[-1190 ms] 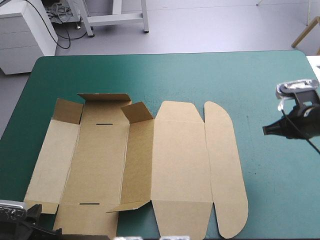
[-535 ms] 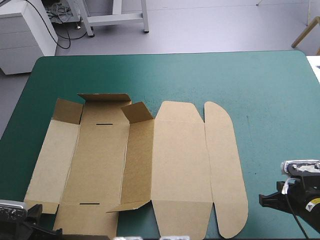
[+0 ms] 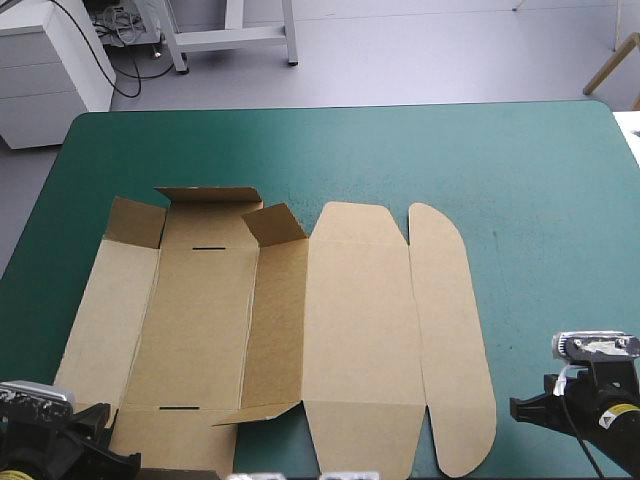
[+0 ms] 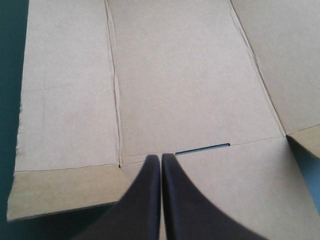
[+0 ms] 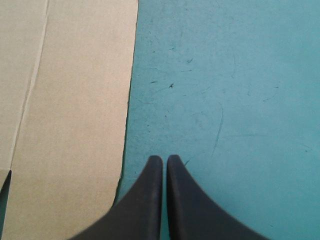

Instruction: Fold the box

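The teal-green desk [image 3: 420,150] carries the brown box [image 3: 355,320], lying mostly flat left of centre (far flaps [image 3: 272,225] stand up). The left end effector [image 4: 161,156], pressed together, is over the box's near edge; the right end effector [image 5: 164,158], also pressed together, is just beside its right edge.

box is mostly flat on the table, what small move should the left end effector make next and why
Probably keep the left end effector shut and move it away from the near flap, towards the far end of the box's left panel. It is shut on nothing, poised over that flap just short of the slot. The left panel lies flat, so it likely has to be gripped and raised.
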